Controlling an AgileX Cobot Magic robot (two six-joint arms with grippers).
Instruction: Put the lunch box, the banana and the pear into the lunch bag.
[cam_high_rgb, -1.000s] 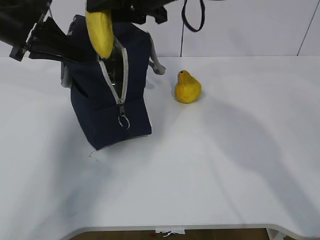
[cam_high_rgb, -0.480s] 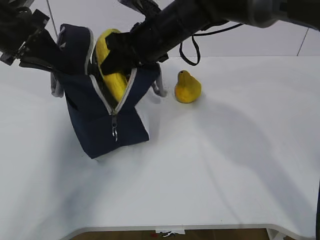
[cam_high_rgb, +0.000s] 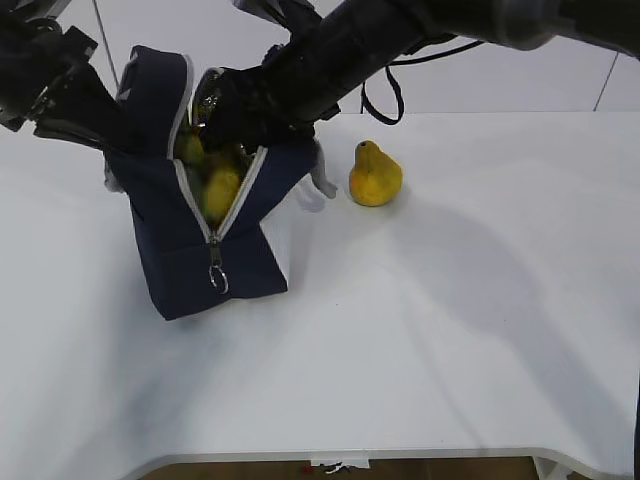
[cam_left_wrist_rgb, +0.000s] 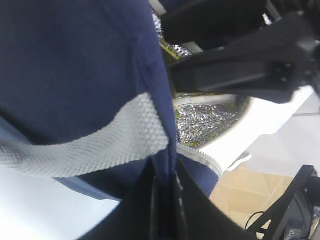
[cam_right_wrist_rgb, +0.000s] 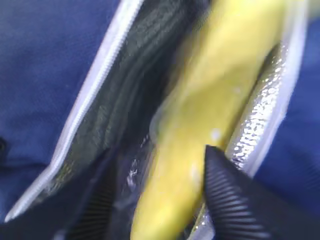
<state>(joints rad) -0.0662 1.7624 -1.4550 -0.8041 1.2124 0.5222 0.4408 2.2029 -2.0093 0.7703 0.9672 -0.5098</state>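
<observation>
While we are scanning from the front of the table (cam_high_rgb: 420, 360), we are meeting the lunch bag (cam_high_rgb: 200, 260) first, leaning, with its ring pull (cam_high_rgb: 216, 278) hanging low and the zipper parted. It is looking soft and floppy to us, so a pinch on the rim or a handle is probably the way to keep the mouth open.

The left gripper (cam_left_wrist_rgb: 164, 200) is doing just that, clamped tight on the navy fabric edge beside the grey webbing handle (cam_left_wrist_rgb: 100, 142).

The banana (cam_high_rgb: 218, 188) is sitting in the bag's mouth, mostly inside. We are judging it light, smooth and easily bruised, best taken mid-length. The right gripper (cam_right_wrist_rgb: 165, 215) is straddling it, with ribbed fingers (cam_right_wrist_rgb: 235, 200) on both sides, and the wrist view is smearing, but the jaws are opening and letting go.

Further back, the pear (cam_high_rgb: 375, 178) is standing upright on the table, just right of the bag and not touching it. It looks firm and rounded, so we are suggesting a grip across the belly.

The lunch box is not showing anywhere. Whether it is inside the bag, we cannot say.
</observation>
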